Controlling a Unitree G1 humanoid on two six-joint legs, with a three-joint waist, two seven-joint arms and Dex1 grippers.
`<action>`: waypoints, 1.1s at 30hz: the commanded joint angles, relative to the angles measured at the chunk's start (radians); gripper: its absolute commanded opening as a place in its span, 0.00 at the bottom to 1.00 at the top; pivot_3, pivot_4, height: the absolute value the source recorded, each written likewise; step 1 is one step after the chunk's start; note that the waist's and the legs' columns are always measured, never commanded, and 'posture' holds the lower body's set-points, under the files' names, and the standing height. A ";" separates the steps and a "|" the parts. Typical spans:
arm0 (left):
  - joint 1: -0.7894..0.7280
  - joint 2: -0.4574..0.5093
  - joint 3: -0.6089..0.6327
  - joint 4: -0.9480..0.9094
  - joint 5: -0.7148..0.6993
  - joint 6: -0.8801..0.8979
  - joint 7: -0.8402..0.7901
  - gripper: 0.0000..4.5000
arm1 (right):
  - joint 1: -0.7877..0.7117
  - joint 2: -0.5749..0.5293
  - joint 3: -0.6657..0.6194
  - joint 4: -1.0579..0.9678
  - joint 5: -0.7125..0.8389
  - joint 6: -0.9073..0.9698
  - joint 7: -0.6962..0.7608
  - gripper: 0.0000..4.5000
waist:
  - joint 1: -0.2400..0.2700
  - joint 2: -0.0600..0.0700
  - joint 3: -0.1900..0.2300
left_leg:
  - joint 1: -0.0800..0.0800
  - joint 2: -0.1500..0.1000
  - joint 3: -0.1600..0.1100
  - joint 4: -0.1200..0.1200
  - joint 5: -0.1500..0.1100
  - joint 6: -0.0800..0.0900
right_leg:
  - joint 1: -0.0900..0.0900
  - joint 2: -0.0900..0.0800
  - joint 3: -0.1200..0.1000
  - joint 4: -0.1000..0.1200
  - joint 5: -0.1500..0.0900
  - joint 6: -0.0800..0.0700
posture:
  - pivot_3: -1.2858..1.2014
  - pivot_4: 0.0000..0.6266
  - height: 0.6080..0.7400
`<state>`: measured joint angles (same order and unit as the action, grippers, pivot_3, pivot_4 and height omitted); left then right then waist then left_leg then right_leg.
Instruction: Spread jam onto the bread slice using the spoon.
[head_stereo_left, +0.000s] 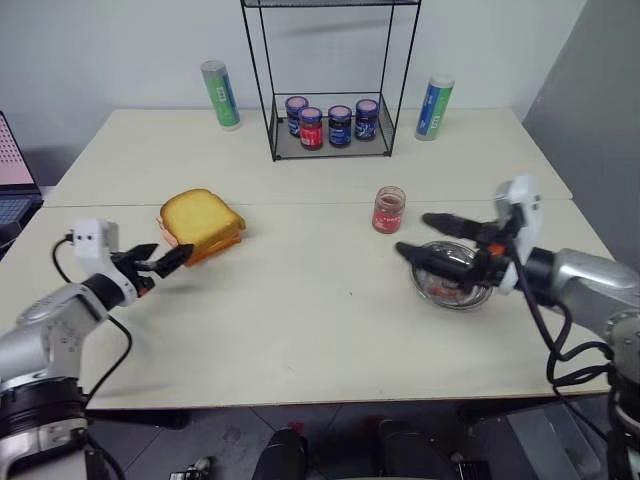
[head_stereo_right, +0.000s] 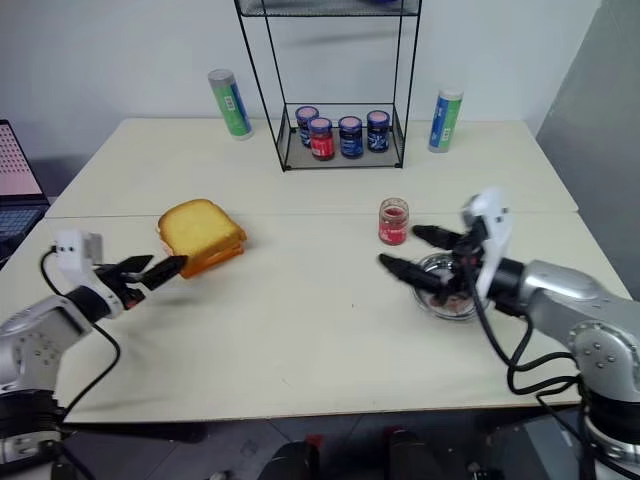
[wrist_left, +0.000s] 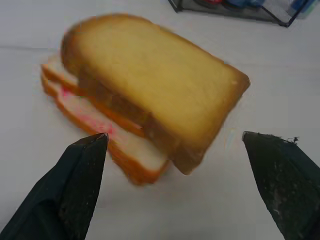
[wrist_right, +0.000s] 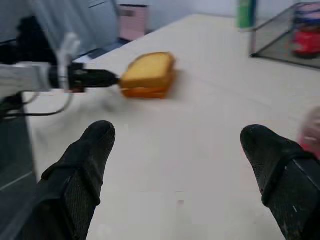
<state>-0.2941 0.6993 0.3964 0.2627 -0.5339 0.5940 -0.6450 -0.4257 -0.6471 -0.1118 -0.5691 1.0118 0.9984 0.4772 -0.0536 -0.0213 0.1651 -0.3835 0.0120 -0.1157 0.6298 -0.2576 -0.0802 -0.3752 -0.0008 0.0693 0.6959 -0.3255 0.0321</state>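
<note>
The golden-yellow bread slice (head_stereo_left: 200, 213) lies on top of a paler slice (wrist_left: 95, 120) at the table's left-middle. My left gripper (head_stereo_left: 175, 259) hovers just in front of it, open, with the bread's corner between its fingers in the left wrist view and nothing gripped. The jam (head_stereo_left: 388, 209) is in a small clear jar with a red label, right of centre. My right gripper (head_stereo_left: 417, 234) is open and empty, above a round steel dish (head_stereo_left: 470, 297) and pointing left across the table. The spoon is hidden; the gripper covers most of the dish.
A black wire rack (head_stereo_left: 330, 135) holding several dark-lidded jars stands at the back centre. A green tube (head_stereo_left: 220, 95) and a blue-green tube (head_stereo_left: 435, 107) flank it. A laptop (head_stereo_left: 10, 180) sits at the left edge. Bare tabletop (head_stereo_left: 320, 300) lies between the bread and the dish.
</note>
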 joint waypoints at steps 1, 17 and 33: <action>-0.049 -0.019 -0.005 0.044 0.047 -0.066 0.043 1.00 | -0.059 0.040 0.061 0.014 -0.023 -0.015 -0.001 0.99 | 0.001 0.000 0.000 | 0.000 0.000 0.000 0.000 0.000 0.000 | 0.000 0.000 0.000 0.000 0.000 0.000 | 0.52 0.24 1.00; -0.139 -0.084 0.046 0.076 -0.037 -0.059 0.025 1.00 | -0.124 0.117 0.127 0.069 -0.102 -0.056 0.038 0.99 | 0.004 0.000 0.000 | -0.001 0.000 -0.002 0.000 0.000 0.000 | -0.001 -0.002 -0.002 0.000 0.000 0.000 | 0.52 0.24 1.00; -0.171 -0.065 -0.037 0.154 0.105 -0.166 0.017 0.71 | -0.133 0.126 0.110 0.089 -0.154 -0.072 0.024 1.00 | 0.004 0.000 0.000 | -0.001 -0.002 -0.003 0.000 0.000 0.000 | -0.001 -0.002 -0.003 0.000 0.000 0.000 | 0.52 0.24 1.00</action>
<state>-0.4529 0.6105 0.3569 0.4338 -0.4383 0.4458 -0.6231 -0.5379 -0.5262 0.0225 -0.4643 0.8577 0.9463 0.5008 -0.0493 -0.0214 0.1650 -0.3849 0.0105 -0.1193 0.6299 -0.2575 -0.0803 -0.3759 -0.0026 0.0659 0.6959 -0.3254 0.0321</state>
